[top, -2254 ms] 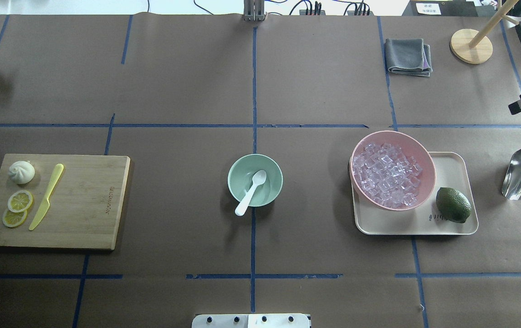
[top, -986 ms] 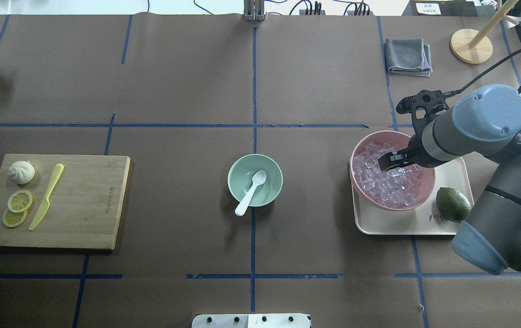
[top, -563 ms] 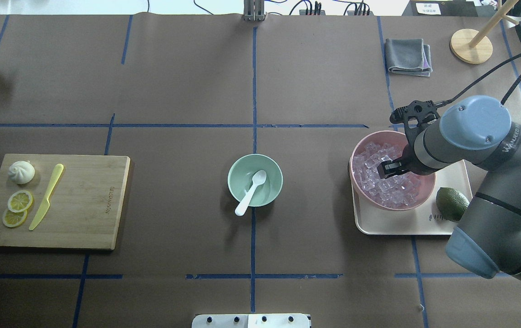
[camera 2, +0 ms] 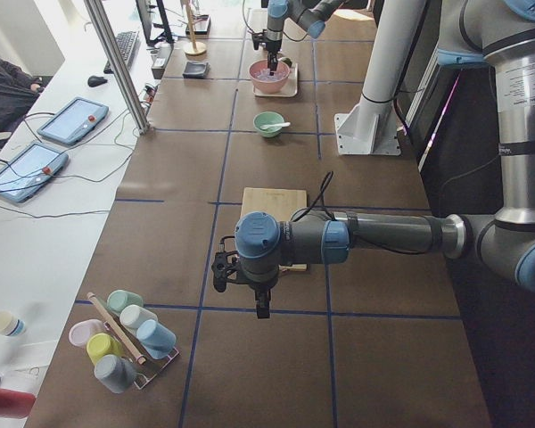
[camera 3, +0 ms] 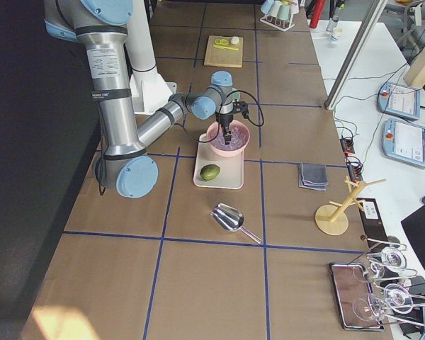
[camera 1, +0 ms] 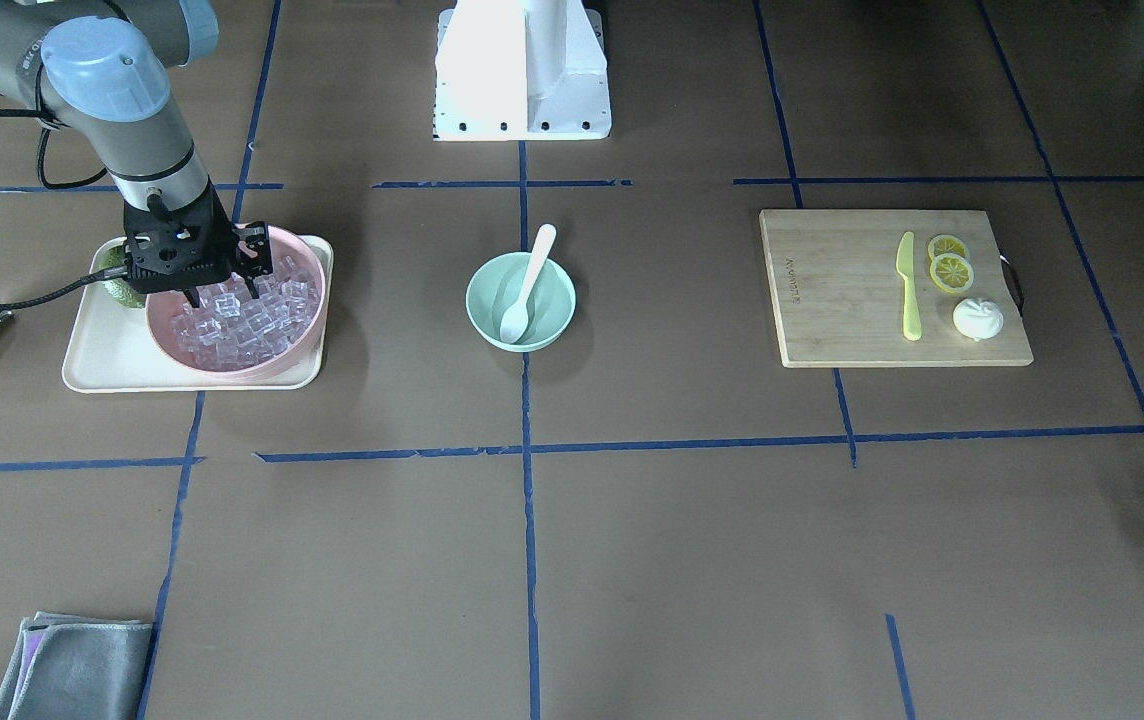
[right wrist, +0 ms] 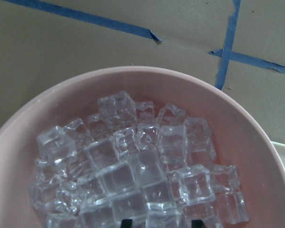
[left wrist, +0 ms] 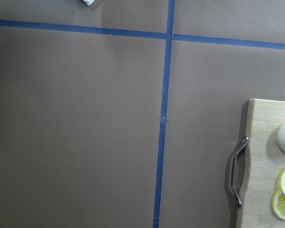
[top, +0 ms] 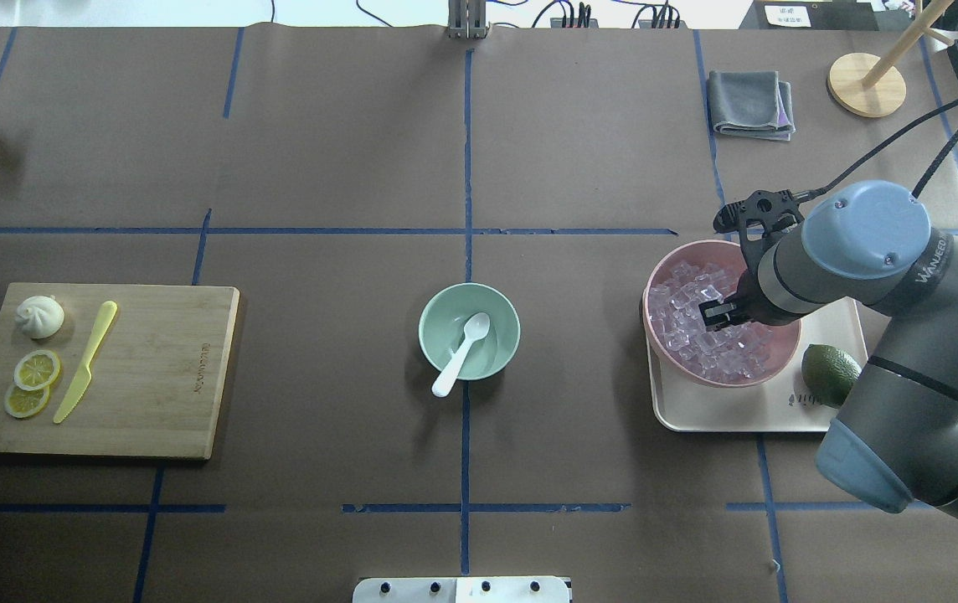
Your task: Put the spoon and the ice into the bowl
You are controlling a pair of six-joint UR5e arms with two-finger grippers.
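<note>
The white spoon (top: pixel 462 352) lies in the mint-green bowl (top: pixel 437 314) at the table's middle, its handle over the near rim; both show in the front view, the spoon (camera 1: pixel 527 285) and the bowl (camera 1: pixel 487 275). Many clear ice cubes (top: pixel 680 301) fill the pink bowl (top: pixel 697 247). My right gripper (top: pixel 718 314) is open, its tips down among the ice (right wrist: pixel 118 175). In the right wrist view the gripper (right wrist: pixel 161 222) straddles a cube at the bottom edge. My left gripper (camera 2: pixel 262 308) hangs above the table beyond the cutting board; I cannot tell its state.
The pink bowl stands on a cream tray (top: pixel 739 414) beside an avocado (top: pixel 831 374). A cutting board (top: pixel 161 368) at the left holds a yellow-green knife (top: pixel 85 360), lemon slices and a bun. A grey cloth (top: pixel 751 102) and a wooden stand (top: pixel 864 84) are far right. A metal scoop (camera 3: pixel 230 216) lies beside the tray.
My right arm has come in from the right and lowered its gripper into the pink bowl's ice. The spoon and mint-green bowl have not moved.
</note>
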